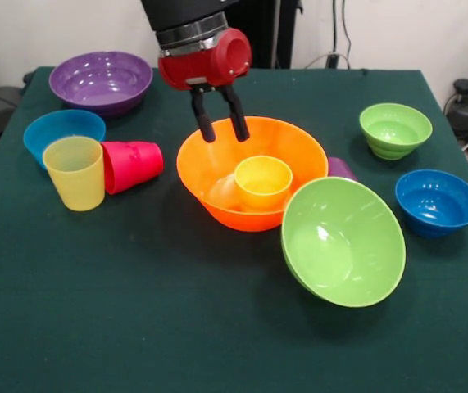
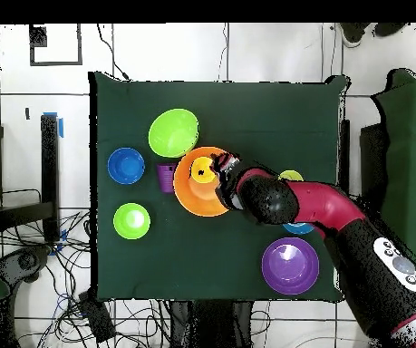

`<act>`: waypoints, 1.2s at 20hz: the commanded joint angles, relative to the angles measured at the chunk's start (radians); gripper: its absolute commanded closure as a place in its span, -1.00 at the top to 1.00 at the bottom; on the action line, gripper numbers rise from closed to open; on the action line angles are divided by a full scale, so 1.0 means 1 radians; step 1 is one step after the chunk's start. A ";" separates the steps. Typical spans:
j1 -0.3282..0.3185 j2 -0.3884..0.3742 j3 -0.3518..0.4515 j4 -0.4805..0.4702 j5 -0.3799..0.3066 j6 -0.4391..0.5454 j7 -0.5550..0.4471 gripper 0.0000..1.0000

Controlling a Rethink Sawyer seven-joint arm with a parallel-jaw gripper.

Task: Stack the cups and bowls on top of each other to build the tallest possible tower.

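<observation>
My gripper is open and empty, its tips well above the near left part of the large orange bowl. A yellow-orange cup stands upright inside that bowl. The large lime green bowl lies tilted against the orange bowl's near right side. A purple cup peeks out behind the large lime green bowl. A pale yellow cup stands upright at the left, with a red-pink cup on its side next to it. In the overhead view the gripper is over the orange bowl, beside the cup.
The large purple bowl sits at the far left, with a small blue bowl in front of it. A small lime green bowl and a second blue bowl sit at the right. The near edge of the table is bare green cloth.
</observation>
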 commanded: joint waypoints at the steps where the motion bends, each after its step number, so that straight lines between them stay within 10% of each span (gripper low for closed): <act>1: 0.033 -0.030 -0.107 -0.093 -0.049 0.106 -0.057 1.00; 12: -0.102 0.095 0.029 -0.143 -0.022 0.261 -0.273 1.00; 24: 0.123 -0.040 -0.255 -0.279 -0.057 0.345 0.050 1.00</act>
